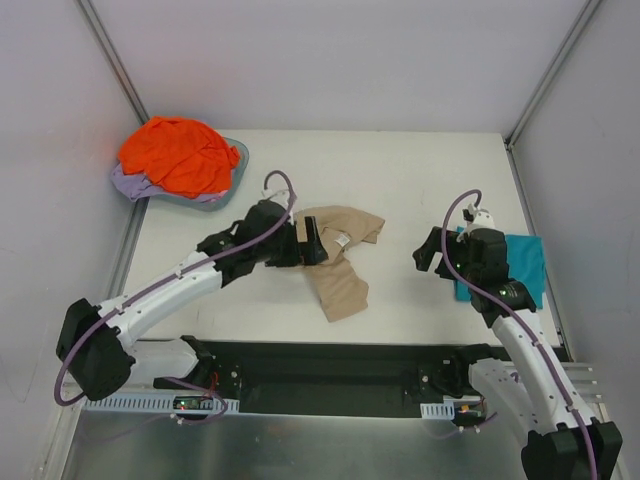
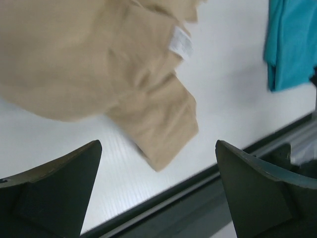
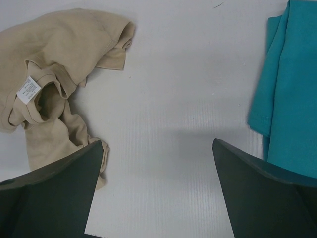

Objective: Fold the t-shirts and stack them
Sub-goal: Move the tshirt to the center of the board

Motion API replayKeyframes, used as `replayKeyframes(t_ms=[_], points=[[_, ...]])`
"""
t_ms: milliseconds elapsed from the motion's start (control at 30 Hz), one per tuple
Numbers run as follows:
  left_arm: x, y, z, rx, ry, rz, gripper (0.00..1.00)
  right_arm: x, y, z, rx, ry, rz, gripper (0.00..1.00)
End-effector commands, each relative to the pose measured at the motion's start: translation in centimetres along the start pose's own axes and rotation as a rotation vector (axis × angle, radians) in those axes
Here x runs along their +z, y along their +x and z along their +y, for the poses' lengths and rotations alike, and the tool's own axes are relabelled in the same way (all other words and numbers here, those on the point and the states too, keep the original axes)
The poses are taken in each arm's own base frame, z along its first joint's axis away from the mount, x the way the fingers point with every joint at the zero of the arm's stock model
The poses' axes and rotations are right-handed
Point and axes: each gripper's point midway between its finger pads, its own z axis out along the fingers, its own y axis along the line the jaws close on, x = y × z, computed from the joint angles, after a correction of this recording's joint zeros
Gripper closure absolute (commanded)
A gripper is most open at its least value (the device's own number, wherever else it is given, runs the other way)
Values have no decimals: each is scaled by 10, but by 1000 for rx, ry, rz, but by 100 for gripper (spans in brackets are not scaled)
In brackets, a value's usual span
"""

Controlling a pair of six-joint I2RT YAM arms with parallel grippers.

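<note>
Base rail: a dark rail [image 1: 330, 375] runs along the bottom of the overhead view, with both arms rising from it.
Left gripper: the left gripper [image 1: 312, 243] sits left of centre, over the left edge of the tan cloth. Its own camera shows the two dark fingers [image 2: 54, 193] spread wide with nothing between them. It does not touch the cloth.
Right gripper: the right gripper [image 1: 428, 255] sits right of centre above bare table. Its jaws are wide apart and empty (only white surface shows in the gap).
Tan t-shirt: the tan t-shirt [image 1: 340, 270] lies crumpled in the middle of the white table [image 1: 400, 180], with one part trailing toward the bottom of the frame. A white neck label [image 3: 28, 91] faces up.
Teal t-shirt: the teal t-shirt [image 1: 520, 265] lies flat at the right edge of the table, partly under the right arm and well apart from the tan one.
Orange t-shirt: the orange t-shirt [image 1: 178, 155] is heaped at the upper left of the frame.
Lavender t-shirt: the lavender t-shirt [image 1: 135, 185] shows beneath the orange one, at its lower left.
Basin: the teal-grey basin [image 1: 238, 160] holds both shirts at the table's far left corner, its rim showing to their right.
</note>
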Motion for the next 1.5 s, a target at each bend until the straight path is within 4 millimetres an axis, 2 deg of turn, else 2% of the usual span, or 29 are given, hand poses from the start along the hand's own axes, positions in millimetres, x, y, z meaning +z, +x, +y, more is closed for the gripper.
replayKeyframes(t_ms=[0, 33, 100, 133, 233, 333, 600, 767, 900, 1000, 1300, 1367, 1467], points=[[-4, 59, -39, 29, 69, 121, 1, -1, -14, 1, 33, 17, -19, 3], [2, 82, -49, 77, 71, 175, 1, 0, -13, 2, 38, 17, -12, 3], [9, 93, -69, 114, 89, 213, 1, 2, -12, 1, 53, 23, 0, 3], [18, 108, -84, 143, 103, 265, 2, 3, -10, 2, 55, 16, 8, 3], [40, 131, -102, 198, 98, 341, 8, 2, -10, 0, 62, 23, 13, 3], [61, 148, -106, 220, 78, 404, 16, -3, -12, -7, 68, 53, -5, 3], [104, 174, -90, 235, -48, 483, 36, -8, -15, -17, 87, 81, -23, 3], [118, 172, -64, 284, -227, 442, 50, -5, -13, -20, 92, 88, -11, 3], [119, 177, -48, 314, -313, 461, 58, -4, -12, -21, 93, 90, 0, 3], [120, 180, -45, 321, -327, 472, 67, -3, -11, -22, 96, 95, 2, 3], [128, 186, -37, 345, -373, 495, 75, -3, -11, -23, 93, 94, 4, 3], [129, 188, -34, 347, -382, 496, 81, -3, -11, -24, 93, 98, 2, 3], [131, 192, -27, 361, -420, 497, 80, -4, -11, -24, 94, 98, 0, 3]])
